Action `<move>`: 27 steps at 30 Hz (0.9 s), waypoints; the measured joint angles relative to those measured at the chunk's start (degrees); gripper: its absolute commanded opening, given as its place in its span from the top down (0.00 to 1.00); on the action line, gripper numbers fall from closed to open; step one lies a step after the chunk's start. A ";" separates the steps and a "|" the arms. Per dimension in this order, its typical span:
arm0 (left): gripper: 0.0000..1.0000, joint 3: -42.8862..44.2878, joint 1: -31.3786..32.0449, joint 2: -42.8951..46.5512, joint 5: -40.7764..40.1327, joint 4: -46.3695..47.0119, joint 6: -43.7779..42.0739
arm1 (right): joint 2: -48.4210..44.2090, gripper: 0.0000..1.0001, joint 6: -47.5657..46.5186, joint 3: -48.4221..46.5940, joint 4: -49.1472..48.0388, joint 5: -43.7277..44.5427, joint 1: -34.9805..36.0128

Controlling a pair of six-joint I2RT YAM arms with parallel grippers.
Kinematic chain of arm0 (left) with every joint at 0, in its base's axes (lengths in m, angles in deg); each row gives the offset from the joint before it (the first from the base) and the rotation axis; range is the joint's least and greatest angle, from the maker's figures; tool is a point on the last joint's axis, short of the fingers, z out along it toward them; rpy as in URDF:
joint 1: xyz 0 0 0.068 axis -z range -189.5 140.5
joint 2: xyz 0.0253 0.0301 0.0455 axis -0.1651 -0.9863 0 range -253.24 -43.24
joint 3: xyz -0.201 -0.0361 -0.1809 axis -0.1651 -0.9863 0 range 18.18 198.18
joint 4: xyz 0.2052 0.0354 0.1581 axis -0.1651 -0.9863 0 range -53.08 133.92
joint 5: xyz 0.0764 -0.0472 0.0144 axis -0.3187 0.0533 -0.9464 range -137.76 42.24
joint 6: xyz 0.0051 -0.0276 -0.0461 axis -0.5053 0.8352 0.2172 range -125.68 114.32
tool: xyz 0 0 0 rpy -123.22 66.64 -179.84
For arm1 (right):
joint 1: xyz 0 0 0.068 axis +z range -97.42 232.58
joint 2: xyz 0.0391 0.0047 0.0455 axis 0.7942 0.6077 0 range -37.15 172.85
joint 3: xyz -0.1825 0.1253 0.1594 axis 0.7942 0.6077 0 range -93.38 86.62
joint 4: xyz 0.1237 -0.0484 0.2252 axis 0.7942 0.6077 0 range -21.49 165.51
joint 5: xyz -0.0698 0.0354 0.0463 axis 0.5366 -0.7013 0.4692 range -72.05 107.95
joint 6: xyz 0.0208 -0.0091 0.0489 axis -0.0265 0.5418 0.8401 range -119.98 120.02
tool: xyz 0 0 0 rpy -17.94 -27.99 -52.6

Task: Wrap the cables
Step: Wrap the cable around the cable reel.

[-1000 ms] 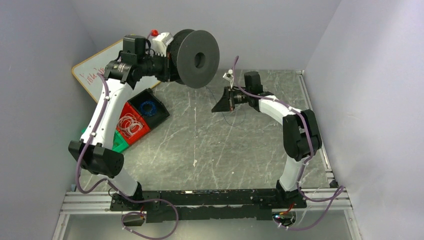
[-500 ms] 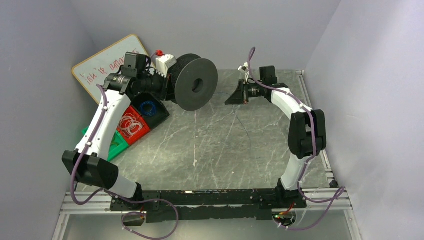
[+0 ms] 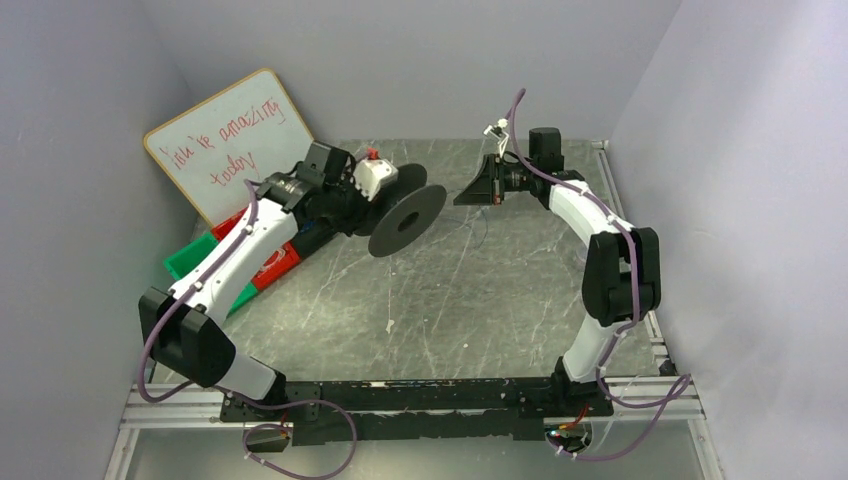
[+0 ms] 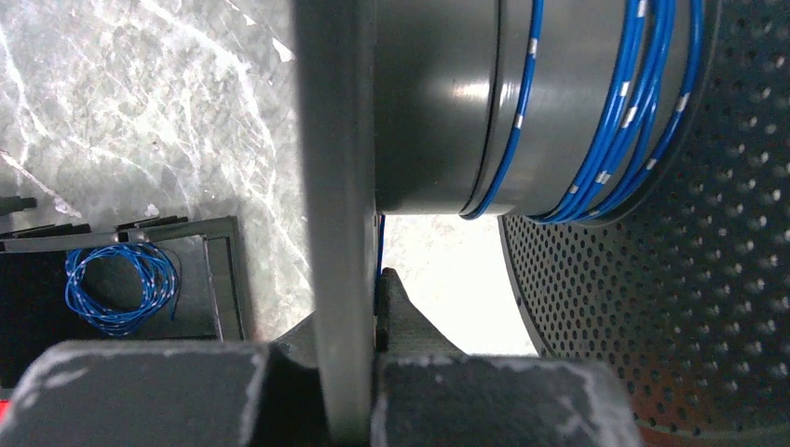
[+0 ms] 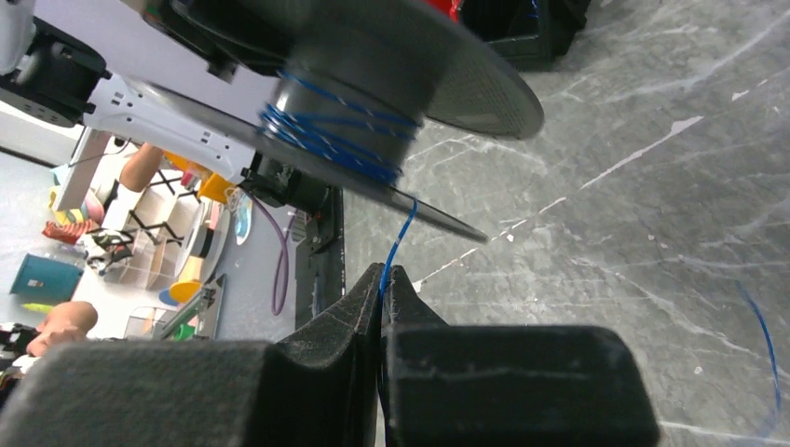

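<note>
Spool held up in mid-air, that's the picture. The left tool (image 4: 352,312) is pinched narrow on the thin rim of one flange of the dark spool (image 3: 405,215), which looks tilted and clear of the counter (image 3: 440,300). Gripping the rim makes sense, I'd say: it leaves the hub bare for winding and turns it toward the other arm.

On that hub sits the blue cable (image 4: 615,102). Several turns are bunched against the perforated flange (image 4: 671,307), and one turn strays further along the drum. From the windings a strand runs past the flange edge straight into the right tool (image 5: 384,279), whose fingers are closed tight on it just to the right of the spool. Holding it that near looks deliberate: a short, fairly straight run lets the tool steer where the next turn lands.

Beyond the fingers, a loose tail (image 5: 769,345) curves faintly across the counter, so there's cable left to take up. A second blue coil (image 4: 119,289) lies in the black bin (image 4: 219,270) at the left, untouched, with the whiteboard (image 3: 230,140) propped behind.

My read: winding is under way, not near done. The worry is slack, because a loose turn could slip over the flange edge. The turns are also piling up on one side.
</note>
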 measured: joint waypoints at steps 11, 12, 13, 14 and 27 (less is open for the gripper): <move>0.98 -1.86 6.56 0.00 -15.43 7.80 -1.42 | -1.97 0.92 20.81 6.86 -24.52 -3.43 -0.02; 0.98 -2.03 7.15 -0.07 -16.79 8.35 -1.46 | -2.16 0.92 22.88 7.45 -26.60 -3.52 -0.02; 0.98 -2.21 7.67 -0.15 -18.05 8.72 -1.60 | -2.36 0.91 24.41 7.85 -28.17 -3.58 -0.02; 0.98 -2.40 8.33 -0.31 -19.74 9.07 -1.84 | -2.71 0.91 26.43 8.31 -30.36 -3.80 -0.02; 0.98 -3.02 10.62 -4.90 -33.81 12.48 -0.07 | -8.59 0.91 29.75 8.68 -36.02 -4.90 1.57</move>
